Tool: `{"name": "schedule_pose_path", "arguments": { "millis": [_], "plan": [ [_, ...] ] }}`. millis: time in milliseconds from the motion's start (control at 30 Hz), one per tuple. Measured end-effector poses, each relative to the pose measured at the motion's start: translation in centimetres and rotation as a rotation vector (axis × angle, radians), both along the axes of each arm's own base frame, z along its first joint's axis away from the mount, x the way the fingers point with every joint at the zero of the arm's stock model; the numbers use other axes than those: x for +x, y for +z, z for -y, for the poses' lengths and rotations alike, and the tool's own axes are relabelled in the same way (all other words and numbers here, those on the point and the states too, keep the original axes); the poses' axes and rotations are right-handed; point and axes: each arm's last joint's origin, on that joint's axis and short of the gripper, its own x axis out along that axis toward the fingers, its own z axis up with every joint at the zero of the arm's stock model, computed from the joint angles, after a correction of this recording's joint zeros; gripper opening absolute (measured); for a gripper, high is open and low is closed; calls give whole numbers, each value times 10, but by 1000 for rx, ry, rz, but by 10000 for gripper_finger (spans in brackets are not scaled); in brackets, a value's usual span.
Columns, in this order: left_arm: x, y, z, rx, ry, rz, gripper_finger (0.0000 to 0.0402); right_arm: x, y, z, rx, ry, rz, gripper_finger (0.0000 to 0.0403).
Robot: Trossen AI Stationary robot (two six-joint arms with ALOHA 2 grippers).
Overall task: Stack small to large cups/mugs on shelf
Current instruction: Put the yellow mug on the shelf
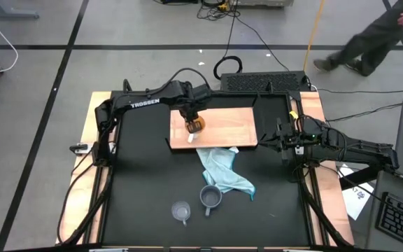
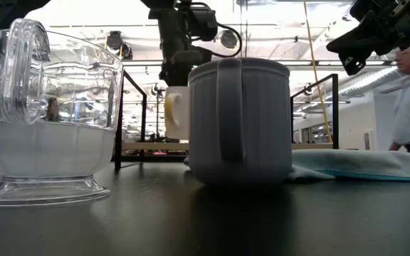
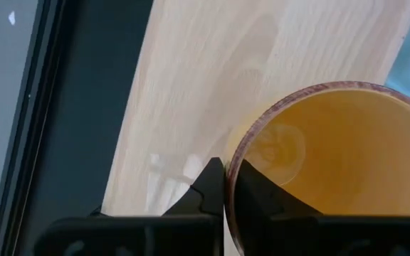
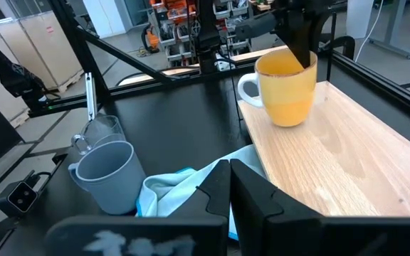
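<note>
Gripping orange mug [image 1: 196,126] rim on shelf [image 1: 229,126], left tool [image 3: 226,186], "TROSSEN" on arm, right tool [image 4: 230,174] closed.

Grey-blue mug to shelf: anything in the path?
Yes. The light blue cloth lies crumpled between the grey-blue mug and the shelf, its far end touching the board's near edge. The orange mug, pinched at the rim by the left hand, already sits near that edge.

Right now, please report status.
Left gripper shut on orange mug over shelf. Right gripper shut, waiting at the table's right. Cloth beside shelf.
</note>
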Motion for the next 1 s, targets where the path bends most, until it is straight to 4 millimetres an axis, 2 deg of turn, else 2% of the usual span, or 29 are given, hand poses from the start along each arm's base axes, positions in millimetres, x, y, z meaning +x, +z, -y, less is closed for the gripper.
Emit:
{"name": "schedule_pose_path", "arguments": {
  "millis": [200, 533, 700, 1000],
  "plan": [
    [-3, 4, -2, -13, -14, 24, 12, 0, 0, 0, 0, 0, 0, 0],
    [-21, 37, -1, 13, 12, 119, 12, 0, 0, 0, 0, 0, -1, 0],
    [-25, 32, 0, -4, 1, 64, 12, 0, 0, 0, 0, 0, -1, 0],
    [-26, 5, 0, -10, -1, 28, 12, 0, 0, 0, 0, 0, -1, 0]
  ]
}}
